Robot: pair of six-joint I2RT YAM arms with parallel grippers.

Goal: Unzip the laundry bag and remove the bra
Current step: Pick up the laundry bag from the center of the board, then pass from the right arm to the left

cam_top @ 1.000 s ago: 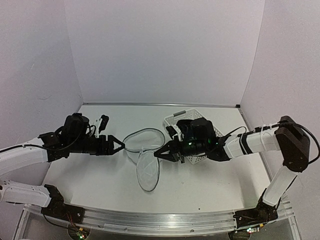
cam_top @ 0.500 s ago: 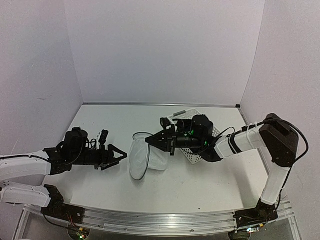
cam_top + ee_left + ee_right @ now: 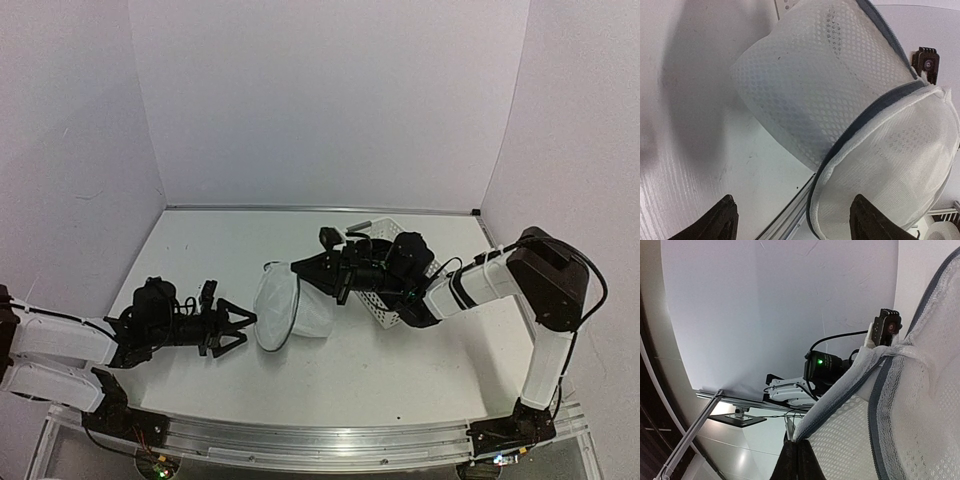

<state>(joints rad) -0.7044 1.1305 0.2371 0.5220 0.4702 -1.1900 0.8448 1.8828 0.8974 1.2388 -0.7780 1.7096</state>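
Above the table's (image 3: 200, 240) middle, the right gripper (image 3: 297, 266) was clamped on the laundry bag's (image 3: 300, 308) rim, holding it up. The left gripper (image 3: 247, 329) gaped just beside it. A black thing, most likely the bra, showed in the basket. The likely next move was catching the bag's edge with the left gripper.

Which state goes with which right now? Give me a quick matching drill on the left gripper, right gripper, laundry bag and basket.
Things:
1. left gripper
2. right gripper
3. laundry bag
4. basket

States:
A. shut, pinching the bag's rim
B. white slotted plastic, right of the bag
C. open, pointed at the bag
D. tipped on its side, white mesh

Pairs: 1-C, 2-A, 3-D, 4-B
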